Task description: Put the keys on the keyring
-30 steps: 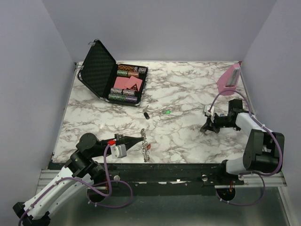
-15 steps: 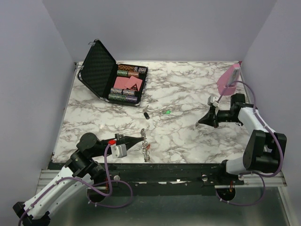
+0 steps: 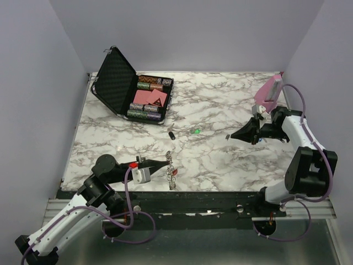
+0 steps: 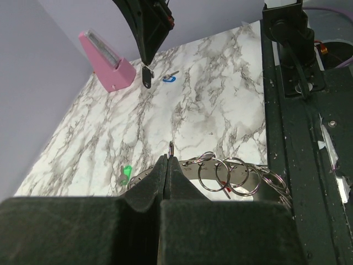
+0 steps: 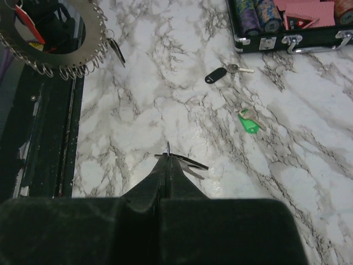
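left gripper (image 3: pixel 164 162): clamped on keyring (image 3: pixel 170 172), on the near side of the case (image 3: pixel 118 83) at the worktop (image 3: pixel 220 99) edge, pinning it for threading.
right gripper (image 3: pixel 234 135): closed on a small key (image 3: pixel 227 136), head looks dark, held right of case, tip aimed at keyring.
loose: black key (image 3: pixel 171 134) and green key (image 3: pixel 197 131), just in front of case.
vs 1 s ago: right gripper was lower, now raised and swung toward case; left unchanged.

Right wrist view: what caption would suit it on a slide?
Right gripper, shut on a small key, hovers over the marble table; black key, green key and keyring ahead.
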Controlling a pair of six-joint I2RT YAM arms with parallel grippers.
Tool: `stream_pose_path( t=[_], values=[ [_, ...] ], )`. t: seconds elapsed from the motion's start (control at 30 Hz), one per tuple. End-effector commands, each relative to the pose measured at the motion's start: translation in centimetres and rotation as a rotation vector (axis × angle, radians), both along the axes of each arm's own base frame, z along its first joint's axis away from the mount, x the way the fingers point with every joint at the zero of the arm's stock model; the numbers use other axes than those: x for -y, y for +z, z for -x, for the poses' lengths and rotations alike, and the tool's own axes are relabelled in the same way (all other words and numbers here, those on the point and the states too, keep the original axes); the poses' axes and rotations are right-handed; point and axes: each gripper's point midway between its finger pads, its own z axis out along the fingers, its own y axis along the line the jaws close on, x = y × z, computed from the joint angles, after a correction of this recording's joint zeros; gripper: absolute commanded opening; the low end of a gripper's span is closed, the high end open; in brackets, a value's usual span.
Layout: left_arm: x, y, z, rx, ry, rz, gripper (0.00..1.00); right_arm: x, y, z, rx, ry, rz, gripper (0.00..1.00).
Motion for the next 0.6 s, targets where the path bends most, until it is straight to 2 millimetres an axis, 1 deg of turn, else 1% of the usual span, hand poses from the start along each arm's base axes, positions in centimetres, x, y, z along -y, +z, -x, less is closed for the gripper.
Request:
stream_pose_path(
  t=[0.0,0.17,0.33,0.43,0.57],
  values=[
    [0.1,0.7,-0.4,-0.001,0.015,0.023,0.0,-0.8,3.5,1.0,-0.03,-0.01,-0.1,0.0],
    [0.2,1.7,-1.2,-0.065,0.049,0.049,0.0,-1.4,5.6,1.7,-0.008,0.002,-0.106,0.0],
    [1.0,3.9,-1.7,-0.144,0.05,0.131,0.0,-2.1,7.4,2.3,-0.039,0.025,-0.111,0.0],
    [1.5,4.9,-2.0,-0.18,0.044,0.167,0.0,-3.0,8.0,2.8,-0.037,0.067,-0.081,0.0],
    [2.3,5.5,-2.2,-0.179,0.025,0.181,0.0,-4.5,8.7,4.0,0.004,0.148,-0.028,0.0]
  ],
)
